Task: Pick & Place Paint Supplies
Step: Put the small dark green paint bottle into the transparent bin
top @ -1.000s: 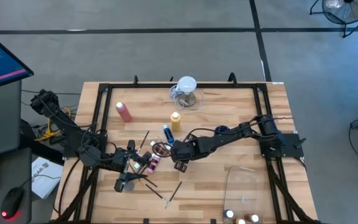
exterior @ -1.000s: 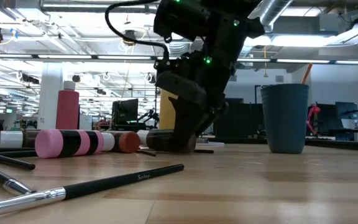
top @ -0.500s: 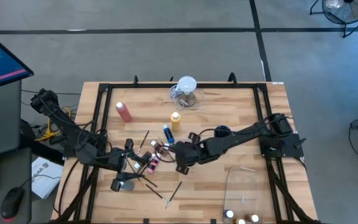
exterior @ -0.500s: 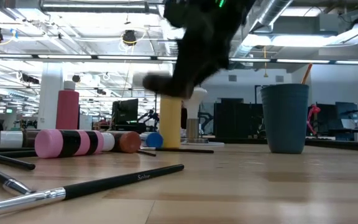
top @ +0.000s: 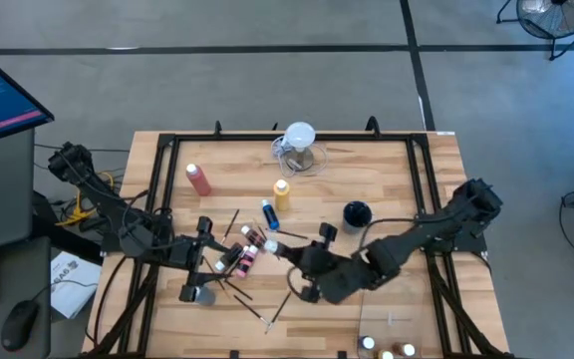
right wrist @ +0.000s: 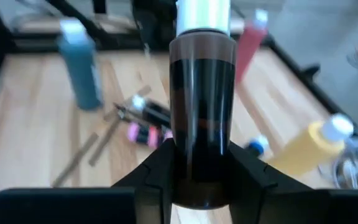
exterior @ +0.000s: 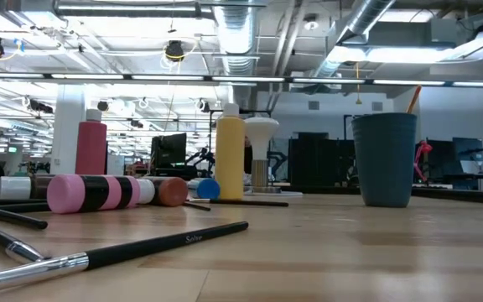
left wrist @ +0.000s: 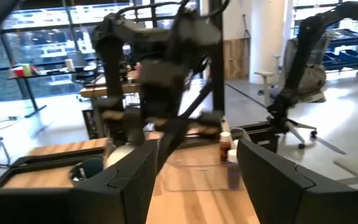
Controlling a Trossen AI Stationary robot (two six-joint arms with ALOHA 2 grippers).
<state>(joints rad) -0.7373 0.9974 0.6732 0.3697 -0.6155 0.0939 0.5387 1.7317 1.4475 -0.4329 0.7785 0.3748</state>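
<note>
**A:** High view first — the right gripper [top: 308, 277] hangs over the middle front of the table [top: 407, 214], and its wrist view shows the jaws clamped on a small brown paint bottle [right wrist: 201, 121] with a white cap. The left gripper [top: 199, 271] sits at the left front, jaws parted with nothing between them. Bare wood lies right of the dark cup [top: 356, 213] and along the back left edge by the pink-red squeeze bottle [top: 198, 179].

**B:** And the rest of the supplies?

**A:** Bunched at centre-left — the yellow squeeze bottle [top: 281, 192] stands upright, the blue one [top: 268, 213] lies just beside it, and a pink-and-black bottle [top: 244, 261] lies among the paintbrushes [top: 276, 306]. More white-capped bottles [top: 387, 348] sit at the front edge, cut off by the frame. The clear tray [top: 389, 294] near them is hard to make out. From the low view neither arm shows at all.
</note>
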